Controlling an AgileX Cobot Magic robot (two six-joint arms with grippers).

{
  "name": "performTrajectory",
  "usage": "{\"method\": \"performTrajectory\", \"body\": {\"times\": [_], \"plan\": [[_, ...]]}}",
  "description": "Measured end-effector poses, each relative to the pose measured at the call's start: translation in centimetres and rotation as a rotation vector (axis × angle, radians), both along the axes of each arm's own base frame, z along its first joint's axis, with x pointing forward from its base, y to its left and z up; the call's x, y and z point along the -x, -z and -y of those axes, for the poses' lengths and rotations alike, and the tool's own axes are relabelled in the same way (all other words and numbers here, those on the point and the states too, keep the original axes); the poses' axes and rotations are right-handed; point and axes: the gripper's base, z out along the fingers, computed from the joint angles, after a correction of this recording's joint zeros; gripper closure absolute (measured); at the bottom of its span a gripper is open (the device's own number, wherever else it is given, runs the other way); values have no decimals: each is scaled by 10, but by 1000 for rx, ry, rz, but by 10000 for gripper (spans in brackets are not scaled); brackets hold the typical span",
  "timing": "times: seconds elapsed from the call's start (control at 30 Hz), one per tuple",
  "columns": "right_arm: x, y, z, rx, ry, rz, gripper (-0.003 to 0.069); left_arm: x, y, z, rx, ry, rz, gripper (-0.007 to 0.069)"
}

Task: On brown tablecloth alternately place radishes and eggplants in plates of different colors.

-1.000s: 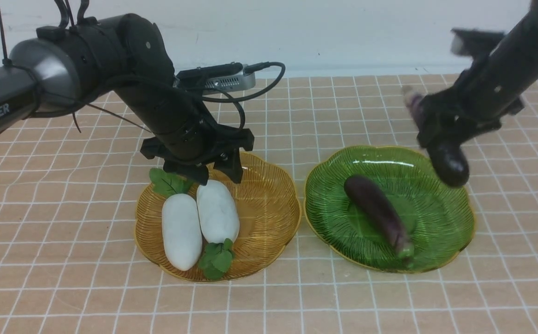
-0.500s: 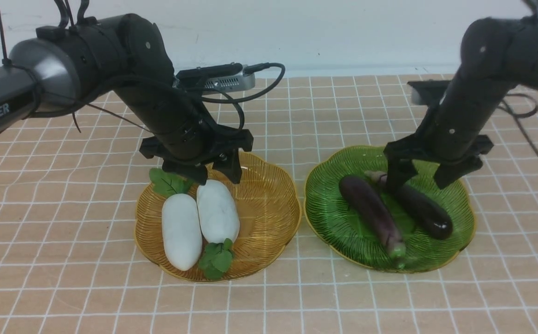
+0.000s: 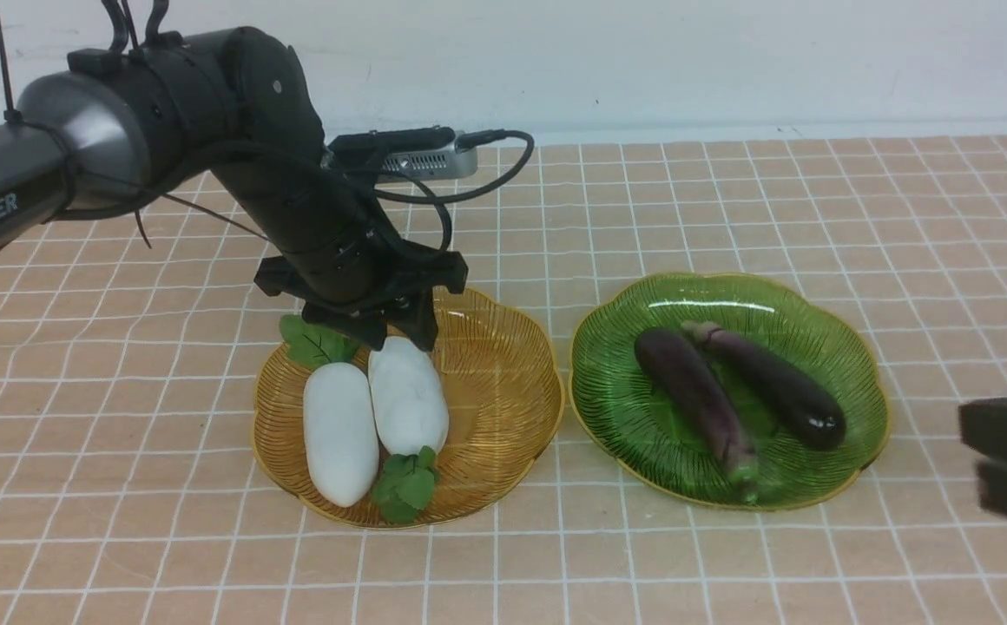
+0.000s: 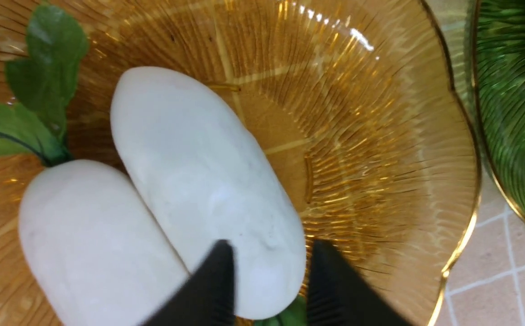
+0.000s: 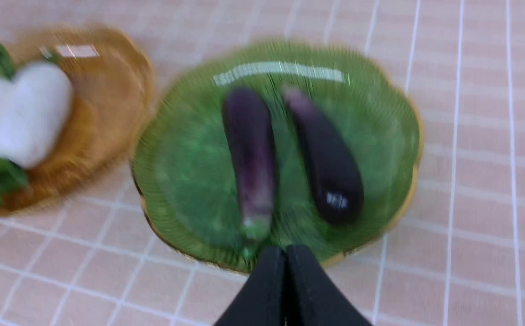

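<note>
- Radishes [image 3: 340,434]: both in amber plate [image 3: 495,391], side by side & touching, leaf tufts at opposite ends.
- L gripper [image 3: 398,334]: fingers about half open & closing, nothing held, poised over far end of inner radish [image 3: 408,395]; touching it or not, can't tell.
- R gripper [image 5: 285,251]: fingers pressed together, nothing between them; blurred at right edge of front view, low, beside near-right rim of green plate [image 3: 851,365], apart from it.
- Eggplants [image 3: 699,399]: both in green plate, side by side, approx. parallel, stems at opposite ends (one near, one far).
- Amber plate on L, green on R, rims close together; both on brown tablecloth [image 3: 503,573].
</note>
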Motion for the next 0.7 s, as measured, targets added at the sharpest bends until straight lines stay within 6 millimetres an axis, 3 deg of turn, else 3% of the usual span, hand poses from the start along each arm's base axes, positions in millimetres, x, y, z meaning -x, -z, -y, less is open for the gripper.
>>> {"method": "performTrajectory", "body": {"times": [0.13, 0.2, 0.53, 0.7], "plan": [[10, -4, 3, 4, -15, 106, 675, 0, 0, -1, -9, 8, 4, 566], [13, -9, 4, 9, -15, 172, 674, 0, 0, -1, -10, 9, 5, 600], [47, -35, 13, -25, -7, 400, 674, 0, 0, -1, -13, 9, 6, 628], [51, -30, 14, -24, -6, 408, 674, -1, 0, -3, -33, 15, 13, 628]]}}
